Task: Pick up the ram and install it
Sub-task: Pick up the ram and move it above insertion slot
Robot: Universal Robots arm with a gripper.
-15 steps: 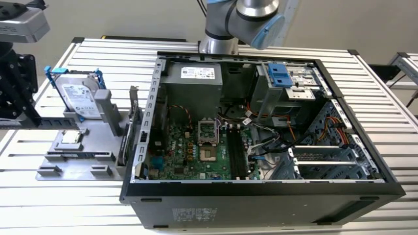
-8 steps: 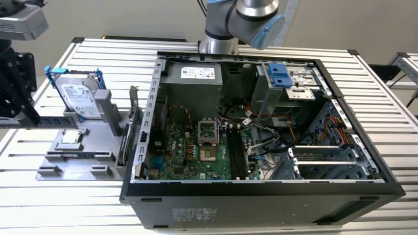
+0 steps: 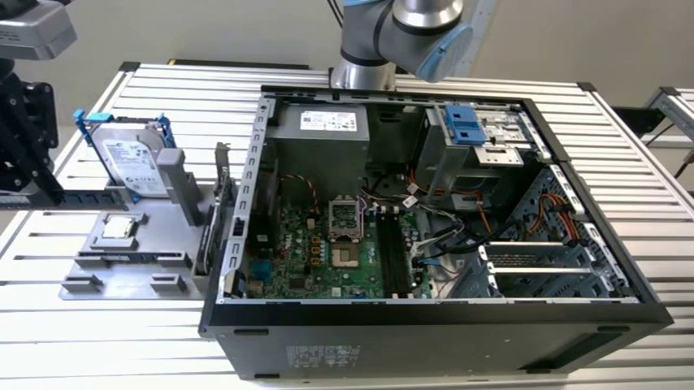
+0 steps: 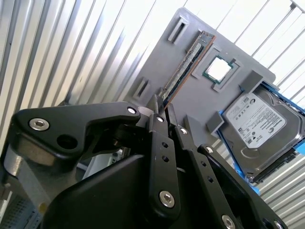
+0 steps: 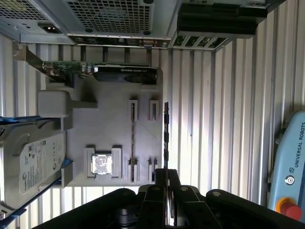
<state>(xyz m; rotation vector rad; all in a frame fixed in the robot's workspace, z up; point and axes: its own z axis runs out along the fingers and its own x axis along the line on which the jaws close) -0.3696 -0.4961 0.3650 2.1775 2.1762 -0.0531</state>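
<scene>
I see the claw (image 5: 167, 173) pinched narrow on the ram (image 5: 166, 131) at the parts tray's (image 5: 112, 129) edge. Processor (image 5: 101, 164) and hard drive (image 5: 33, 162) rest on the tray, graphics card (image 5: 121, 71) along its far side.

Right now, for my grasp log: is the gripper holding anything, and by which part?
The gripper is shut on the ram, pinching the stick near its middle. The rest of the stick juts straight out on both sides of the grip.

1. Bare table (image 5: 238, 119) is left open beside tray (image 5: 109, 133), where ram (image 5: 166, 133) is clamped in gripper (image 5: 167, 172).
2. Path btw tray & case (image 3: 434, 313) is barred by upright graphics card (image 3: 223, 211); hard drive (image 3: 136, 158) is stood on tray.
3. Case is open on top; slots (image 3: 392, 252) are flanked by cables (image 3: 440, 236).
</scene>
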